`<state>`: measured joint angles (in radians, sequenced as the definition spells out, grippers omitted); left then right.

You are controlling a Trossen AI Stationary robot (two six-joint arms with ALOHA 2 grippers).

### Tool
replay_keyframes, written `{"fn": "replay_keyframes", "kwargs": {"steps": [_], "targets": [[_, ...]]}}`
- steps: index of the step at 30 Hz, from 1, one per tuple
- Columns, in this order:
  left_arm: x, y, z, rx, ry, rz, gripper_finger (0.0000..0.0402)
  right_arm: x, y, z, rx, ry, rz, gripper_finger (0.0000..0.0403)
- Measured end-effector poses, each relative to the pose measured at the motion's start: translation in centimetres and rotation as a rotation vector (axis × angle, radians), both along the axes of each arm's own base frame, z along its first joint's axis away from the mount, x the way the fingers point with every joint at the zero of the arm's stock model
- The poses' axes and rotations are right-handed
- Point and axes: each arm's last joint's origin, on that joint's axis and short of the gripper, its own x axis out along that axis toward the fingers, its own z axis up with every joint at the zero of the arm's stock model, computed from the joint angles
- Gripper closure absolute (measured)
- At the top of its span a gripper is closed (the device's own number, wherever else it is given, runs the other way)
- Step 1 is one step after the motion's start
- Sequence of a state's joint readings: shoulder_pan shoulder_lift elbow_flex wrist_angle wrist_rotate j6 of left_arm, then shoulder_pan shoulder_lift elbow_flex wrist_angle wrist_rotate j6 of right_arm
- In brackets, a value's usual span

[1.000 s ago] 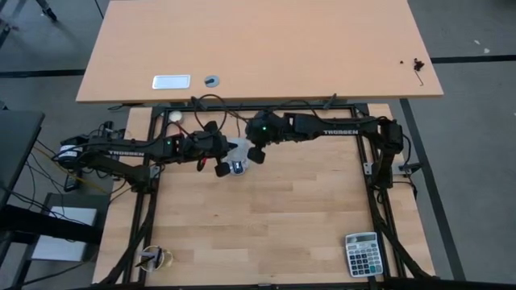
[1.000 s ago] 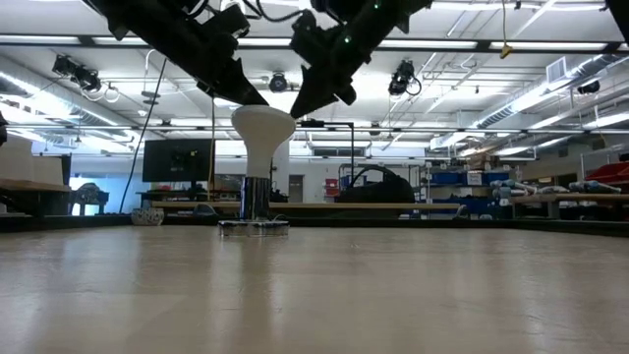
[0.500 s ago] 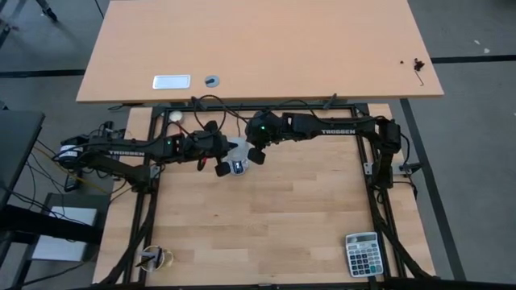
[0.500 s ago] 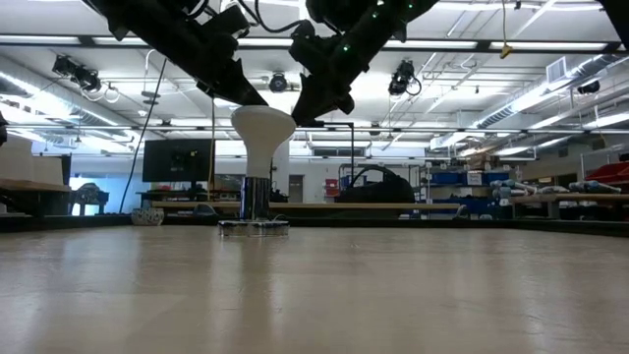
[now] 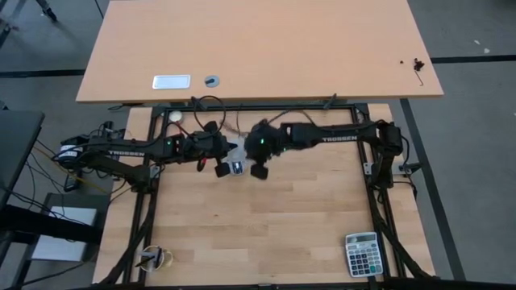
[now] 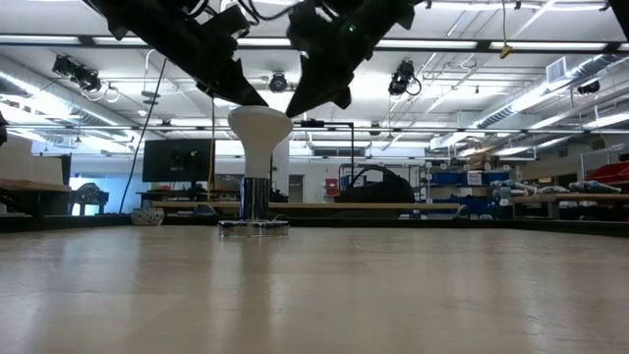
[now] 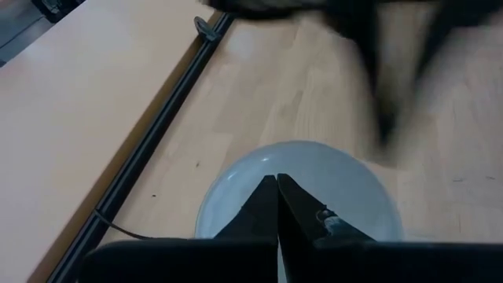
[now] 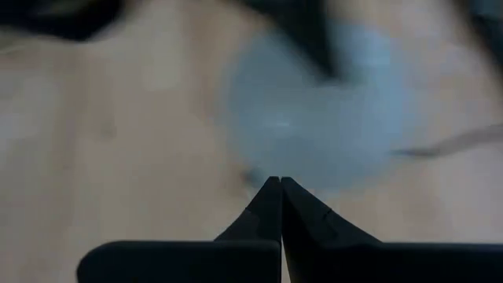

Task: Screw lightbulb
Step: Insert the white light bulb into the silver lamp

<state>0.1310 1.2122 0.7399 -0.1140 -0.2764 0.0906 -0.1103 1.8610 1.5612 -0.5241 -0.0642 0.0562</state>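
The white lightbulb (image 6: 259, 133) stands upright, wide face up, its narrow base in the flat socket disc (image 6: 254, 227) on the wooden table. In the high view the lightbulb (image 5: 235, 147) sits between the two arms. My left gripper (image 6: 254, 100) is shut, its tips over the bulb's face (image 7: 314, 192), and my right gripper (image 6: 295, 108) is shut at the face's other side. In the right wrist view the bulb's face (image 8: 314, 110) is a blur beyond my right gripper (image 8: 275, 181). My left gripper comes slanting down from the table's left, and its shut fingertips (image 7: 277, 182) lie on the bulb's wide face near its rim (image 6: 241, 111). The bulb stands upright in the socket. My right gripper slants down from the table's right, its shut tips at the face's rim (image 6: 288, 118); I cannot tell whether they touch it.
A calculator (image 5: 361, 254) lies at the near right corner and a small cluttered object (image 5: 153, 258) at the near left. A tiny white ball (image 5: 175, 116) and a looped black cord (image 5: 208, 105) lie at the far edge. A second tabletop (image 5: 266, 48) stands beyond.
My right gripper has swung toward the table's near edge beside the bulb's face, turning as it went and staying shut. The bulb stays upright in the socket.
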Motion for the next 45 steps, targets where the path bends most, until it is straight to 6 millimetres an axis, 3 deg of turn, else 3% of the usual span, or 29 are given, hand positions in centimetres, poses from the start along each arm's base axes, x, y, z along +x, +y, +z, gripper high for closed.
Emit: {"fn": "replay_keyframes", "kwargs": {"steps": [3, 6, 12, 16, 20, 38, 45], "targets": [[0.0, 0.0, 0.0, 0.000, 0.000, 0.000, 0.0402, 0.2, 1.5, 0.2, -0.006, -0.005, 0.071, 0.0394], [0.0, 0.0, 0.0, 0.002, 0.001, -0.001, 0.0402, 0.1, 1.7, 1.1, -0.078, -0.048, 0.038, 0.0394], [0.0, 0.0, 0.0, 0.001, 0.000, 0.000, 0.0402, -0.2, -1.0, 1.4, -0.168, -0.047, -0.119, 0.0394], [0.0, 0.0, 0.0, -0.004, -0.002, -0.010, 0.0402, -0.3, -3.0, 1.2, -0.164, -0.050, -0.183, 0.0394], [0.0, 0.0, 0.0, -0.005, -0.003, -0.012, 0.0402, -0.2, -3.9, 1.4, -0.135, -0.086, -0.185, 0.0394], [0.1, 0.0, 0.0, -0.008, -0.006, -0.017, 0.0402, -0.4, -3.9, -0.2, -0.095, -0.086, -0.135, 0.0394], [0.1, -0.1, 0.0, -0.012, -0.006, -0.023, 0.0402, -0.4, -3.0, -0.3, -0.071, -0.068, -0.119, 0.0394]]}}
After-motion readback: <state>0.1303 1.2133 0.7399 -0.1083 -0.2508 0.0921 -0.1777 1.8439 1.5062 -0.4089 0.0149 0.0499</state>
